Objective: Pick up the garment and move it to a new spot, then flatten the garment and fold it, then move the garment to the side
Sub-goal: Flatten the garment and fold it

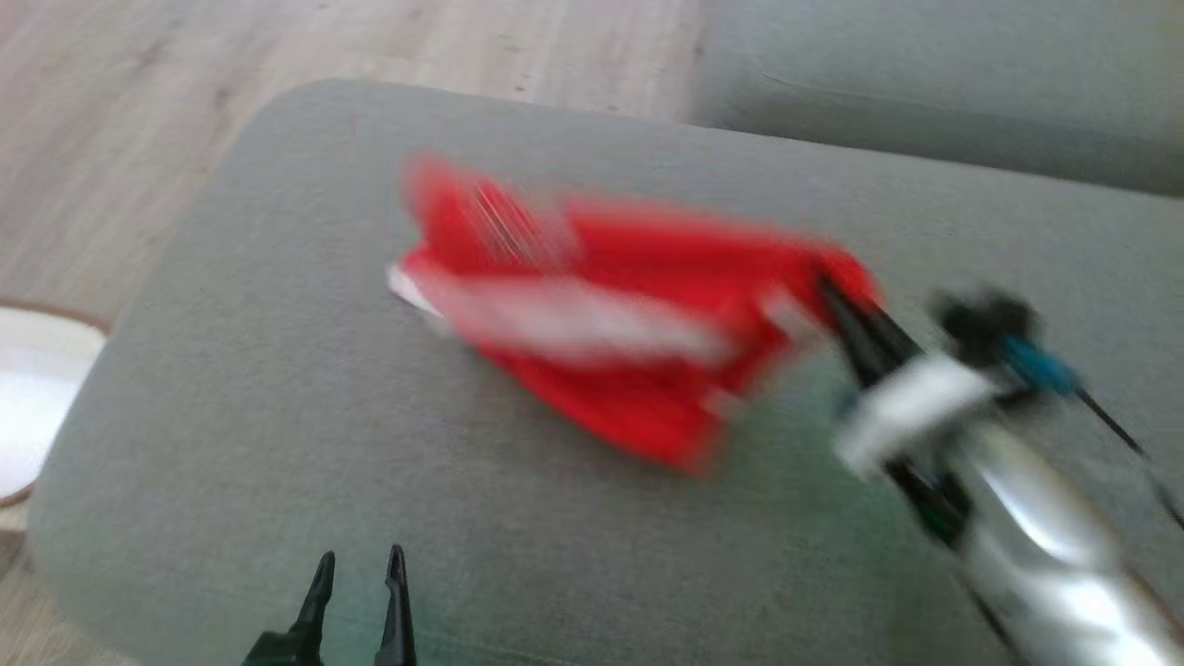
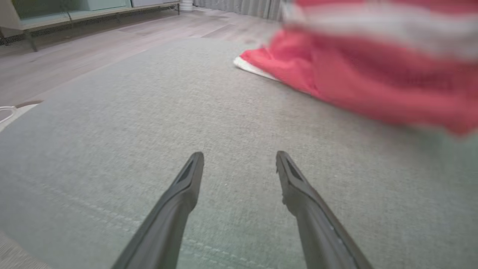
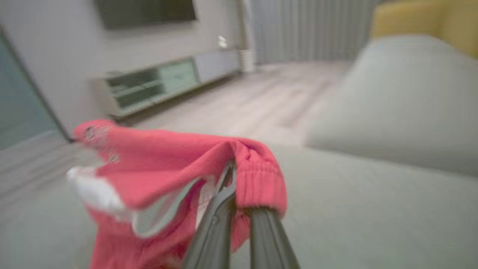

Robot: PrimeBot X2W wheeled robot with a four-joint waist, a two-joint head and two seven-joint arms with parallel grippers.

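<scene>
Closest to my head camera is the right forearm (image 1: 1036, 518), pale and blurred, low on the right. Beneath everything spreads the grey sofa cushion (image 1: 277, 388). On it lies the red garment (image 1: 629, 314) with its white stripe, raised at one end while the far corner looks to rest on the fabric. My right gripper (image 3: 229, 179) is pinched tight on the elastic waistband; the left gripper (image 1: 360, 555) hangs spread wide and empty near the cushion's front edge. I judge the bite shallow: a quick swing could pull the hem free, or the trailing corner could bunch the cloth. A small pale mark (image 3: 89, 132) on the garment is too blurred to read.
</scene>
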